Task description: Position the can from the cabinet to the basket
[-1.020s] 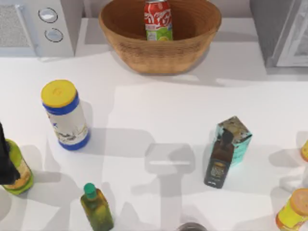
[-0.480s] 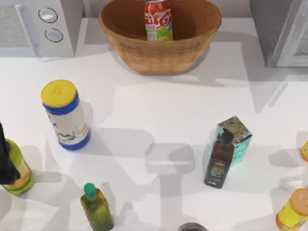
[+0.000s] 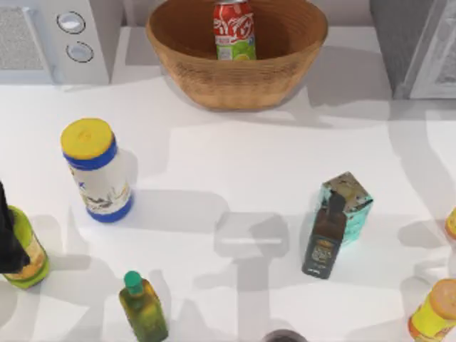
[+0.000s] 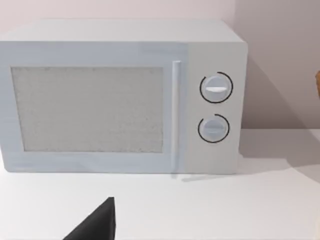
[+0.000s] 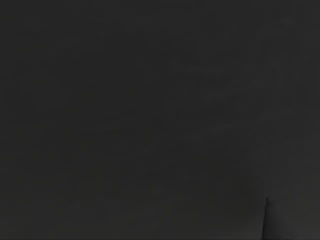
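The red can [image 3: 234,28] stands upright inside the woven basket [image 3: 235,82] at the back middle of the table. At the back right is the grey cabinet [image 3: 402,43], its pale door panel [image 3: 443,68] lying flush with the front. My left gripper [image 3: 7,239] is a dark shape at the table's left edge, next to a green jar and far from the basket. A dark piece of it [image 4: 97,225] juts into the left wrist view. The right wrist view is dark.
A pale microwave with two knobs [image 3: 50,39] [image 4: 120,95] stands at the back left. On the table are a white canister with a yellow lid [image 3: 96,171], a green bottle [image 3: 144,308], a dark bottle [image 3: 325,239] against a teal carton [image 3: 350,203], a green jar [image 3: 28,253] and an orange-lidded jar [image 3: 434,310].
The shadows on the table's right side shifted. The can, the basket and my left arm have not moved.
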You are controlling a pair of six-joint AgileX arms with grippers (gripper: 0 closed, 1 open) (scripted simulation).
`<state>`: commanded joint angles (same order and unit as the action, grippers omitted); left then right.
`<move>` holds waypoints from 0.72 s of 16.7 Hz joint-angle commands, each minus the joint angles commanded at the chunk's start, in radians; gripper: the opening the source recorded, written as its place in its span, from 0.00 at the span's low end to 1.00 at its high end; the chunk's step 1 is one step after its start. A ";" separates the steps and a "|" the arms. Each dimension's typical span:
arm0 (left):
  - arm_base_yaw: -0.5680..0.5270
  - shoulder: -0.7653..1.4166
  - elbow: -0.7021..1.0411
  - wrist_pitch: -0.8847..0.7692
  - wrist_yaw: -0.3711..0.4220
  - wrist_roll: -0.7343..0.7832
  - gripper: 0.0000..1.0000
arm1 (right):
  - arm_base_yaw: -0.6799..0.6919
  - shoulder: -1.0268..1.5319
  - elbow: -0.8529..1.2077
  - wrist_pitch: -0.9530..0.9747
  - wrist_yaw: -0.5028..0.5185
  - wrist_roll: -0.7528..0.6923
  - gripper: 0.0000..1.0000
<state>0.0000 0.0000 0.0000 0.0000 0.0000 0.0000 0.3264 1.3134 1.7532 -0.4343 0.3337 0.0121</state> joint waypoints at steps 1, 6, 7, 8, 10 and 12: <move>0.000 0.000 0.000 0.000 0.000 0.000 1.00 | 0.046 -0.005 -0.006 -0.002 0.046 -0.001 1.00; 0.000 0.000 0.000 0.000 0.000 0.000 1.00 | 0.124 -0.012 -0.018 -0.005 0.124 -0.003 1.00; 0.000 0.000 0.000 0.000 0.000 0.000 1.00 | 0.124 -0.012 -0.018 -0.005 0.124 -0.003 1.00; 0.000 0.000 0.000 0.000 0.000 0.000 1.00 | 0.124 -0.012 -0.018 -0.005 0.124 -0.003 1.00; 0.000 0.000 0.000 0.000 0.000 0.000 1.00 | 0.099 -0.031 -0.006 -0.011 0.140 -0.015 1.00; 0.000 0.000 0.000 0.000 0.000 0.000 1.00 | 0.077 0.009 0.025 0.001 0.118 -0.014 1.00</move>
<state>0.0000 0.0000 0.0000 0.0000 0.0000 0.0000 0.4030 1.3220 1.7781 -0.4336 0.4519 -0.0020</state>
